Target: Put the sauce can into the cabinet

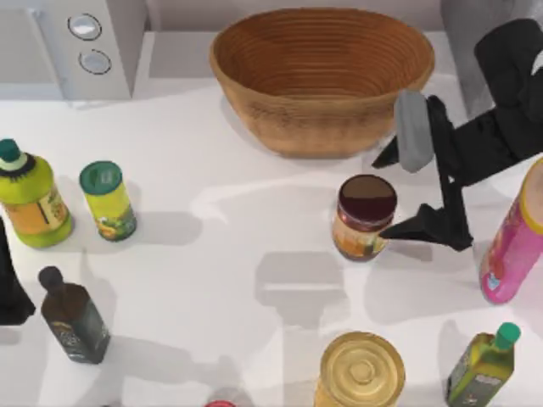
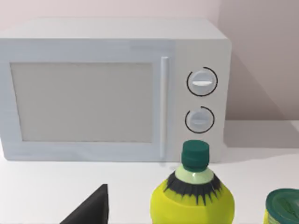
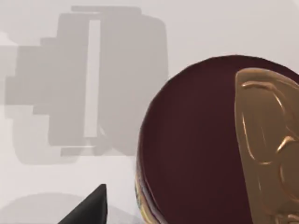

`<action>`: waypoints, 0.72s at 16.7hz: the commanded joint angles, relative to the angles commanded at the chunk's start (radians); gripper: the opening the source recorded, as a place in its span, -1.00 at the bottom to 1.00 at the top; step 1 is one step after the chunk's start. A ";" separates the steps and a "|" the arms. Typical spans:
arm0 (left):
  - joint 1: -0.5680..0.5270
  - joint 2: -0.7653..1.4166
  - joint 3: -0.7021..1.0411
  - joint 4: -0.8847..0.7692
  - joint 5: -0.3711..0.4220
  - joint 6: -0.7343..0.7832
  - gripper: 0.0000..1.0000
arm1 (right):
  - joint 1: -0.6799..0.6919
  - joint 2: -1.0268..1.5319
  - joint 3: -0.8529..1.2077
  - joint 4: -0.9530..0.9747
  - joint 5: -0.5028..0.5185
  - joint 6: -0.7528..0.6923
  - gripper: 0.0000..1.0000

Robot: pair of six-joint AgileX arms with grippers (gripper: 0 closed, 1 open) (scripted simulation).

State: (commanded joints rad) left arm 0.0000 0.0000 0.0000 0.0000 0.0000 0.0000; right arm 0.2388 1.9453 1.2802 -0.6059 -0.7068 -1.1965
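The right gripper (image 1: 399,191) hovers just beside the sauce can (image 1: 364,216), its 2 fingers spread wide and holding nothing. The can stands upright near the table's middle, in front of the wicker basket (image 1: 254,51). Rigid, smooth, probably fairly heavy: I'd clamp the labelled wall mid-height. The left arm (image 1: 10,280) sits parked at the left edge.

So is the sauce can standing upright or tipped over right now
Upright. In the top view the sauce can stands on the table with its round maroon top facing up, the right gripper open beside it.
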 joint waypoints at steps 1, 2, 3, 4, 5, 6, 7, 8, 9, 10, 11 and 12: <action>0.000 0.000 0.000 0.000 0.000 0.000 1.00 | -0.009 0.029 0.005 -0.013 -0.019 -0.024 1.00; 0.000 0.000 0.000 0.000 0.000 0.000 1.00 | -0.016 0.047 0.006 -0.021 -0.031 -0.040 1.00; 0.000 0.000 0.000 0.000 0.000 0.000 1.00 | -0.019 0.054 0.006 -0.025 -0.036 -0.046 1.00; 0.000 0.000 0.000 0.000 0.000 0.000 1.00 | -0.019 0.054 0.006 -0.025 -0.036 -0.046 1.00; 0.000 0.000 0.000 0.000 0.000 0.000 1.00 | -0.019 0.054 0.006 -0.025 -0.036 -0.046 1.00; 0.000 0.000 0.000 0.000 0.000 0.000 1.00 | -0.019 0.054 0.006 -0.025 -0.036 -0.046 1.00; 0.000 0.000 0.000 0.000 0.000 0.000 1.00 | -0.015 0.052 0.004 -0.023 -0.034 -0.045 1.00; 0.000 0.000 0.000 0.000 0.000 0.000 1.00 | -0.013 0.052 0.004 -0.021 -0.033 -0.042 1.00; 0.000 0.000 0.000 0.000 0.000 0.000 1.00 | -0.003 0.051 0.005 -0.012 -0.029 -0.030 1.00; 0.000 0.000 0.000 0.000 0.000 0.000 1.00 | 0.013 0.050 0.005 0.002 -0.023 -0.007 1.00; 0.000 0.000 0.000 0.000 0.000 0.000 1.00 | 0.032 0.052 0.005 0.018 -0.017 0.019 1.00; 0.000 0.000 0.000 0.000 0.000 0.000 1.00 | 0.052 0.056 0.004 0.039 -0.012 0.047 1.00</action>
State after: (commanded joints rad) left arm 0.0000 0.0000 0.0000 0.0000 0.0000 0.0000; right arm 0.2911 2.0014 1.2845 -0.5674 -0.7185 -1.1497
